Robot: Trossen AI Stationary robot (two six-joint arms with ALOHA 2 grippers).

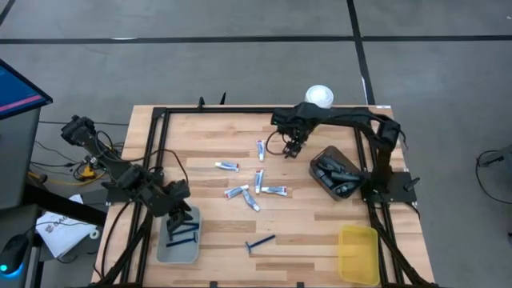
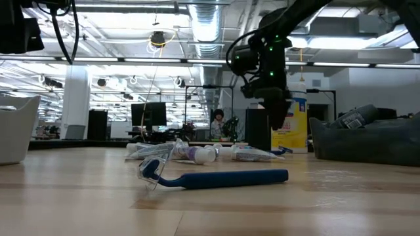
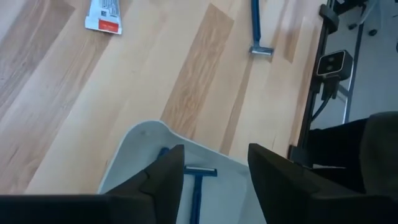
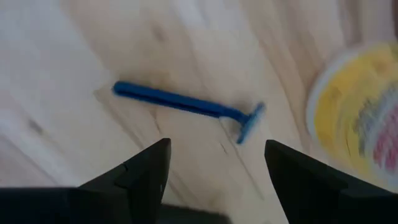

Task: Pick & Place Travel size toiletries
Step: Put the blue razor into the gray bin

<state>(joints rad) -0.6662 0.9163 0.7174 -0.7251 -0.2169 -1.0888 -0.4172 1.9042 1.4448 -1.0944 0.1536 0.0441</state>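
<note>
Lying nearest the low camera, one razor [image 2: 216, 177] is waiting untouched. Farther back, the right gripper [image 1: 294, 149] is hovering with jaws spread and empty over another razor [image 4: 186, 104], whose handle is running crosswise ahead of them. The left gripper [image 1: 181, 214] is hanging released over the grey tray [image 1: 162, 250].

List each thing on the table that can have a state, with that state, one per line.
left gripper: open, empty, over the grey tray
grey tray: holds blue razors
right gripper: open, empty, above a razor
razor: lying flat on the wood near the canister
dark tray: filled with dark containers
yellow tray: looks empty
canister: upright, lid on
</note>
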